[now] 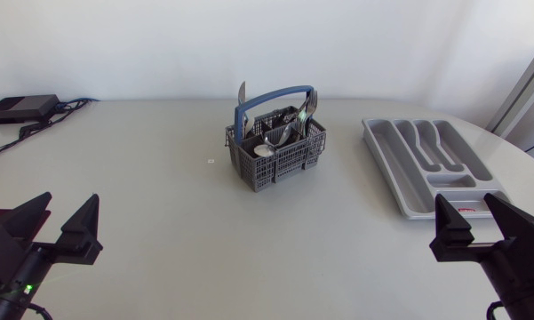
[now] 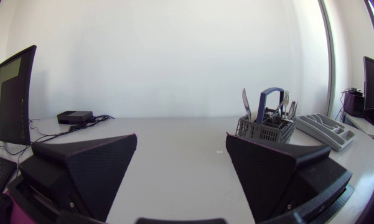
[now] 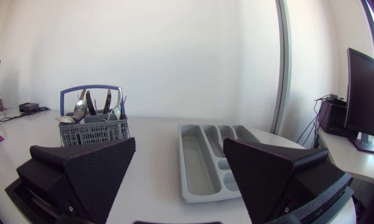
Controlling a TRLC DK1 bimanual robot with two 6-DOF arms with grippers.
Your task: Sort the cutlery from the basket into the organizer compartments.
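Cutlery (image 1: 289, 132) is seen standing handle-down and bowl-up in the grey basket (image 1: 275, 153) with the blue handle, set at the middle of the table (image 1: 204, 231) toward its far side. The grey organizer (image 1: 424, 169) lies well apart from it on the right, just ahead of the right gripper (image 1: 482, 229), and nothing is seen in its compartments.

Both arms are held low at the near edge. The left gripper (image 1: 58, 227) is spread wide with nothing between its fingers, and the right one likewise. The sorting is judged not yet begun, so the step in hand is the first pick.

That pick is judged to call for one arm to be carried out over the basket and brought down from above onto a single piece. A knife (image 1: 241, 94) standing tall at the basket's left corner looks the most exposed. The arched handle spans the basket, and the spoons and forks are crowded together under it, so broad fingers may be fouled there.

A black box (image 1: 22, 108) with cables is seen at the far left corner, well clear of any likely path.
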